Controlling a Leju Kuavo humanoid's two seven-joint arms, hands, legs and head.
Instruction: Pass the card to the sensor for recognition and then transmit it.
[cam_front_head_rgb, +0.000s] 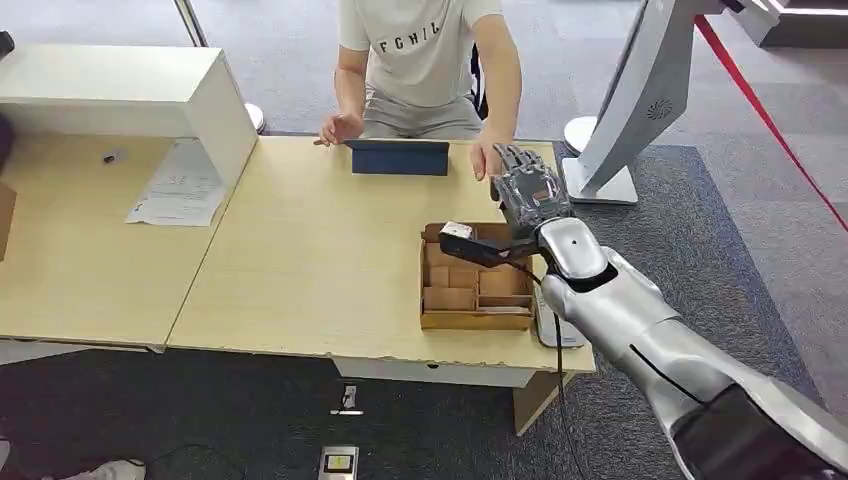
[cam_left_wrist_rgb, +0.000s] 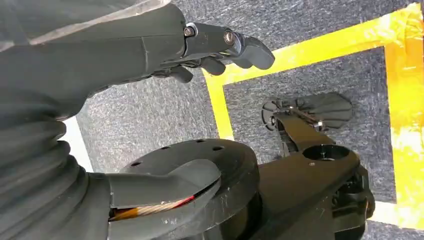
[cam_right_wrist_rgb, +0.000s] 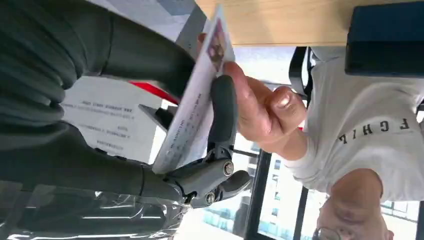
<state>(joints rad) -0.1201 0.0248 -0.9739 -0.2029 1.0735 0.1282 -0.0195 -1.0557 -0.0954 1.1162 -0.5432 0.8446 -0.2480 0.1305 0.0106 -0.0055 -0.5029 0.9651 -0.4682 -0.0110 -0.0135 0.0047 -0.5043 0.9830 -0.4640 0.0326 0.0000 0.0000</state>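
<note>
- Right hand (cam_front_head_rgb: 528, 190) is reaching to far right of the surface (cam_front_head_rgb: 300, 260), gripping the card (cam_right_wrist_rgb: 195, 107) btwn thumb and fingers (cam_right_wrist_rgb: 222, 107).
- Person's hand (cam_right_wrist_rgb: 260, 112) is touching the card's far edge at the robot's fingers.
- Person in a light T-shirt (cam_front_head_rgb: 425, 50) is sitting across the surface, w/ a dark blue sensor (cam_front_head_rgb: 399, 158) standing just in front of them.
- Wooden box (cam_front_head_rgb: 470, 290) w/ compartments is sitting near the right hand.
- Left hand (cam_left_wrist_rgb: 220, 47) is hanging over grey carpet w/ yellow tape (cam_left_wrist_rgb: 320, 47), fingers curled, holding nothing.
</note>
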